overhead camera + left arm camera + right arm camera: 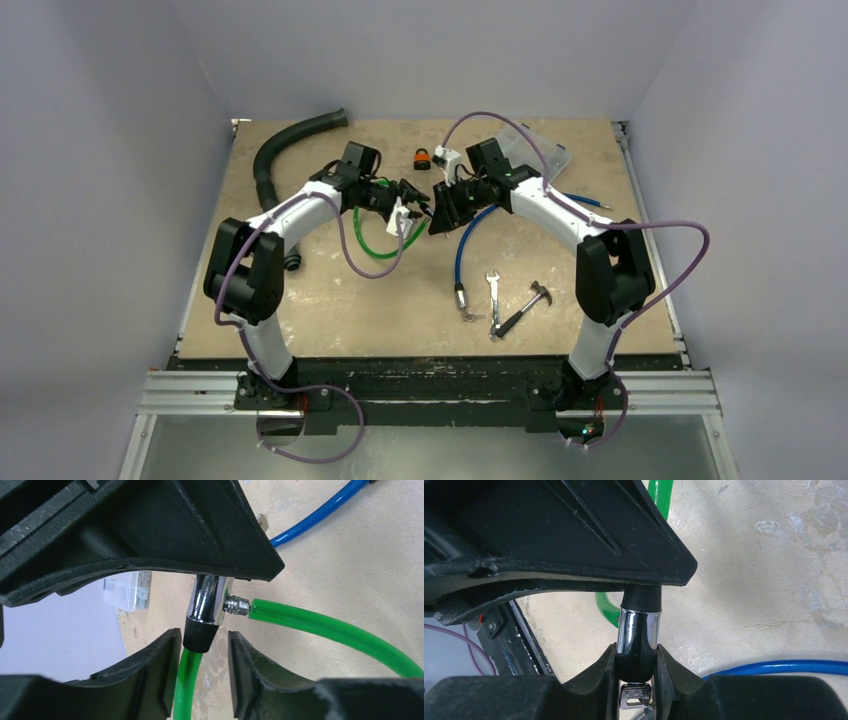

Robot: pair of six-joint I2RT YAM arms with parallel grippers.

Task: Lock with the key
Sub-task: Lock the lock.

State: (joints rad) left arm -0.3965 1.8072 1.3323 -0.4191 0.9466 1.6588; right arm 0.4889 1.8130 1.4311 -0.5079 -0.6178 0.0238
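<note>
A green cable lock (385, 240) has a chrome cylinder (207, 600) with black end caps, held off the table between both arms. The cable's metal pin (236, 605) sits at the cylinder's side. My right gripper (636, 652) is shut on the cylinder's (639, 627) lower black cap. A silver key (634, 700) sticks out of that end, behind the fingers. My left gripper (202, 636) is open, with a finger on each side of the other black cap (200, 636) and the green cable (187, 680), touching neither. In the top view the two grippers (405, 208) (440, 205) meet nose to nose.
A blue cable (468, 245) lies just right of the grippers. An orange padlock (424, 158) sits behind them, a black hose (290, 145) at back left, a clear plastic box (540, 150) at back right. A wrench (493, 290) and a hammer (525, 308) lie nearer the front.
</note>
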